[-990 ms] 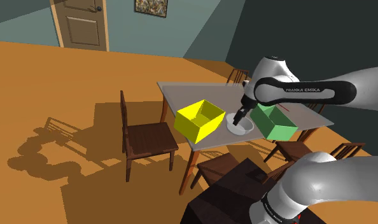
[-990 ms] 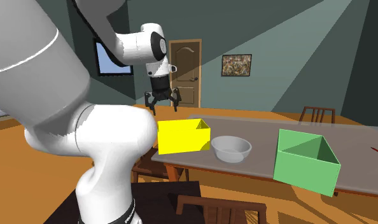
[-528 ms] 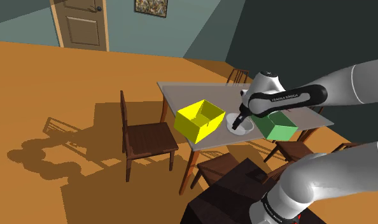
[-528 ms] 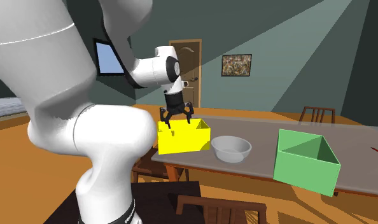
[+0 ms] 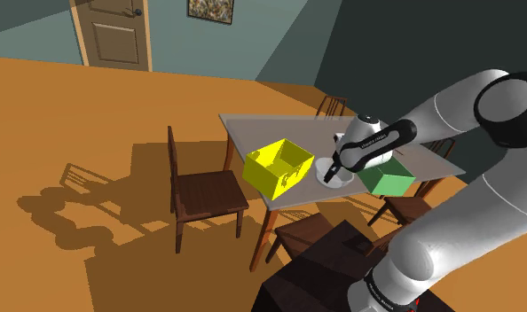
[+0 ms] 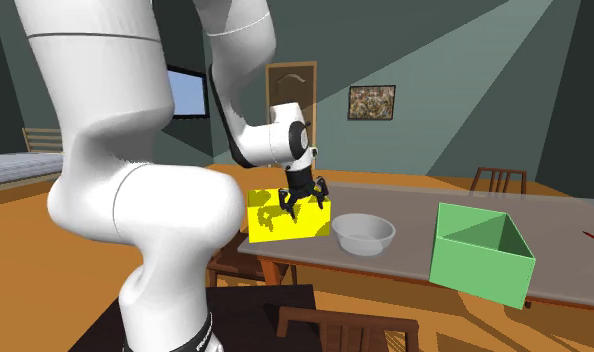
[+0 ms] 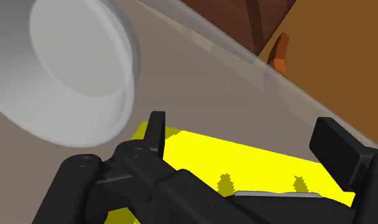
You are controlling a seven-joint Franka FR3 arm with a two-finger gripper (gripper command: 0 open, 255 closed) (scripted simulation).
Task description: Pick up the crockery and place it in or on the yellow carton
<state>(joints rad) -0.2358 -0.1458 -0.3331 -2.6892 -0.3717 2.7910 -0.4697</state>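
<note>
Right now the hand (image 6: 303, 200) hangs low beside the yellow carton (image 6: 270, 228), fingers spread wide with nothing between them. And the pale grey bowl (image 6: 363, 234) sits upright on the table (image 6: 415, 203), just beside the carton, between it and the green box (image 6: 480, 255), untouched.

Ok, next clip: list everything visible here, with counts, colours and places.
table: one, grey top, mid-room
yellow carton: one, open-topped, on the table
green box: one, open-topped, on the table
bowl: one, pale grey, between carton and green box
chairs: at least four, dark wood, around the table
door: one, brown, back wall
picture: one, framed, back wall
arm: one, white, reaching over the table
gripper: one, black, open, low beside bowl and carton
</note>
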